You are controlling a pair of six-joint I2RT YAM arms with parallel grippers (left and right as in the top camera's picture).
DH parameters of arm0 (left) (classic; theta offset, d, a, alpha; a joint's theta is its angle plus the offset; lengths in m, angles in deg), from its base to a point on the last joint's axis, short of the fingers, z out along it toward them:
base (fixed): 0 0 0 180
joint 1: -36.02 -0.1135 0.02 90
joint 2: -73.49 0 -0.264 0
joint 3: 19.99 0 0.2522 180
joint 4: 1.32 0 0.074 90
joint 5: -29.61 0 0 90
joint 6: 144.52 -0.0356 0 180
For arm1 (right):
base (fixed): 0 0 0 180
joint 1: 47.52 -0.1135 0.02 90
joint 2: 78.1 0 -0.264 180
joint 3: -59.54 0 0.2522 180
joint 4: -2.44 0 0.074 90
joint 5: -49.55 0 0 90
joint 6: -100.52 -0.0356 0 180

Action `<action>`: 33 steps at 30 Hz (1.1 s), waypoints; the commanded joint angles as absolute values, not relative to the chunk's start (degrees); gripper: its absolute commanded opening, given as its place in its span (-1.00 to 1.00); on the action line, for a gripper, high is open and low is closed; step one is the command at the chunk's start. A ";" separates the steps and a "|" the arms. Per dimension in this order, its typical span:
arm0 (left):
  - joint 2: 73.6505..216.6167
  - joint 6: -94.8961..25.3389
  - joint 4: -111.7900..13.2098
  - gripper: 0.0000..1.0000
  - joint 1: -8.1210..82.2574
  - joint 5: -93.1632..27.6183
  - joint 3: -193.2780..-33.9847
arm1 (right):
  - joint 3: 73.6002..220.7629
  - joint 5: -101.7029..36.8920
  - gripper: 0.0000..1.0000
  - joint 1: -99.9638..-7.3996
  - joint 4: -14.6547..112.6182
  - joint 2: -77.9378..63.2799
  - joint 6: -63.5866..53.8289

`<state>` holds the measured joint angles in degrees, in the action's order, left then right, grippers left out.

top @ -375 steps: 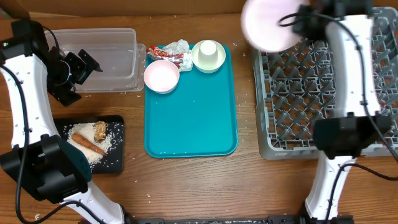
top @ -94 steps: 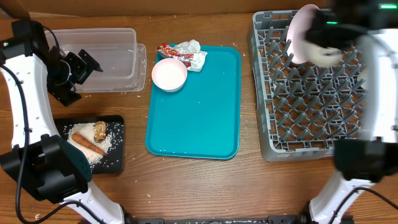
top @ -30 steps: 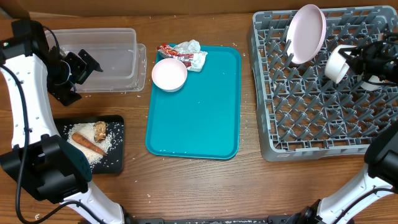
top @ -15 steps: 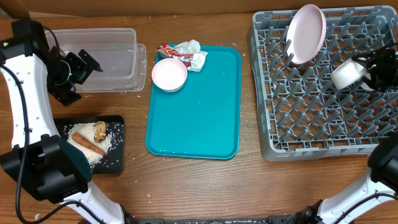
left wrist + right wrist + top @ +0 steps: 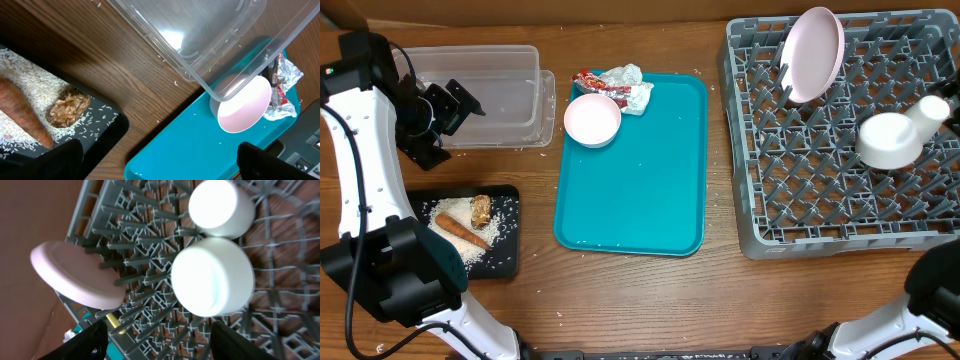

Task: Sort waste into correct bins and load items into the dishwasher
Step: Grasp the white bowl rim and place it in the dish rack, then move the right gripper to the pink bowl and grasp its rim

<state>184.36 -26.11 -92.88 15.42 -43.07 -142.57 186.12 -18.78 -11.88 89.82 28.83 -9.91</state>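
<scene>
The grey dishwasher rack [image 5: 820, 190] holds the pink plate [image 5: 813, 55] on edge, a white bowl [image 5: 888, 140] upside down and a white cup [image 5: 931, 108] beside it. My right gripper [image 5: 160, 347] hangs open over the bowl [image 5: 212, 277] and touches nothing; the overhead view shows just a bit of it at the right edge. Another bowl [image 5: 592, 120], a red-and-white wrapper [image 5: 590, 80] and a crumpled napkin [image 5: 625, 77] sit at the teal tray's far end. The black bin [image 5: 508, 250] holds a carrot stick [image 5: 460, 231], a brown chunk [image 5: 480, 208] and rice. My left gripper [image 5: 463, 104] is open and empty over the clear bin [image 5: 500, 60].
The teal tray [image 5: 630, 190] lies between the bins and the rack. A pale yellow piece [image 5: 112, 322] shows among the pegs below the plate [image 5: 75, 277]. Loose rice grains dot the wooden table [image 5: 640, 300].
My right gripper opened and let go of the white bowl, which now rests upside down in the rack. The right arm drew back toward the right edge of the overhead view. The left arm stayed still.
</scene>
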 commanded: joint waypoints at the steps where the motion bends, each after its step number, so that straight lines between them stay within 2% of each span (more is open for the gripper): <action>1: 182.45 -26.20 -92.82 1.00 16.16 -43.22 -143.73 | 189.16 -22.84 0.35 -12.27 91.13 25.75 -11.00; 5: 182.45 -26.22 -92.82 1.00 16.16 -43.22 -143.73 | 189.29 -25.75 0.33 -15.49 92.27 25.45 -10.93; 9: 182.45 -26.20 -92.82 1.00 16.16 -43.22 -143.73 | 189.29 -31.37 0.33 -22.48 93.43 25.45 -10.98; 14: 182.45 -26.20 -92.82 1.00 16.16 -43.22 -143.73 | 189.29 -32.31 0.33 -35.53 92.93 25.45 -10.71; 19: 182.45 -26.20 -92.82 1.00 16.16 -43.22 -143.73 | 189.14 -32.07 0.34 -52.60 89.49 25.53 -9.86; 25: 182.45 -26.20 -92.82 1.00 16.16 -43.22 -143.73 | 189.14 -37.82 0.82 -72.12 80.01 28.16 -5.95; 31: 182.45 -26.20 -92.82 1.00 16.16 -43.22 -143.73 | 189.14 -39.72 0.84 -82.81 72.53 36.59 -5.67; 33: 182.45 -26.20 -92.82 1.00 16.16 -43.22 -143.73 | 189.14 -39.35 0.84 -85.06 69.91 40.11 -2.41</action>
